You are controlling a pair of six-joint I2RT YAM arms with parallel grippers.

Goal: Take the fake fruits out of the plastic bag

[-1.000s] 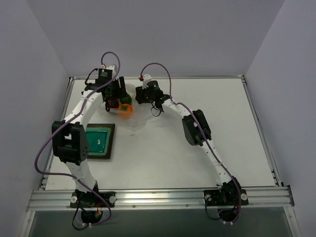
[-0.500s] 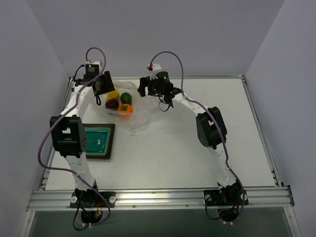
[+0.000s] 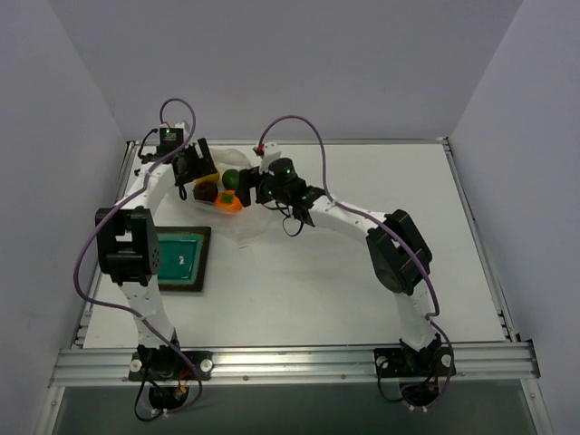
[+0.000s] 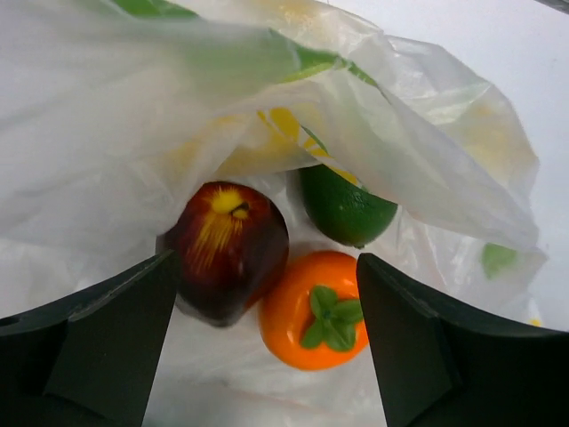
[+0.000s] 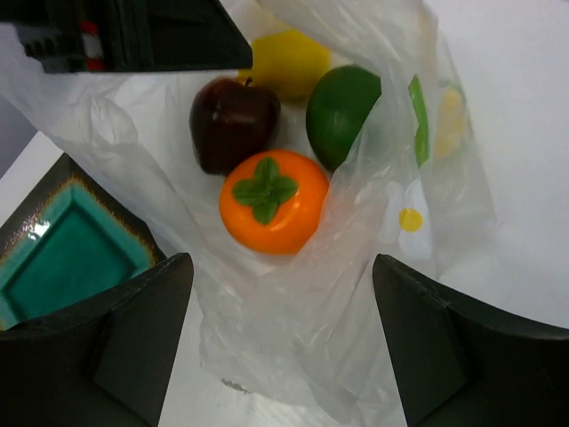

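Observation:
The plastic bag (image 3: 243, 220) lies open at the table's back left, with fruits lying on its lower sheet. In the left wrist view a dark red fruit (image 4: 229, 249), an orange fruit (image 4: 316, 310) and a green fruit (image 4: 347, 206) lie together, and a yellow fruit (image 4: 267, 142) shows blurred behind the plastic. My left gripper (image 4: 267, 356) is open just above the red and orange fruits, holding nothing. My right gripper (image 5: 280, 347) is open over the bag (image 5: 356, 311), near the orange fruit (image 5: 271, 200), dark red fruit (image 5: 233, 120), green fruit (image 5: 342, 102) and yellow fruit (image 5: 283, 62).
A green square tray (image 3: 181, 258) with a dark rim sits in front of the bag on the left, also in the right wrist view (image 5: 62, 245). The table's back rail runs close behind the bag. The two grippers are close together over the bag.
The left gripper drew back to the far left, then came a little nearer the fruits. The right gripper moved left and up over the bag. The fruits now lie more exposed.

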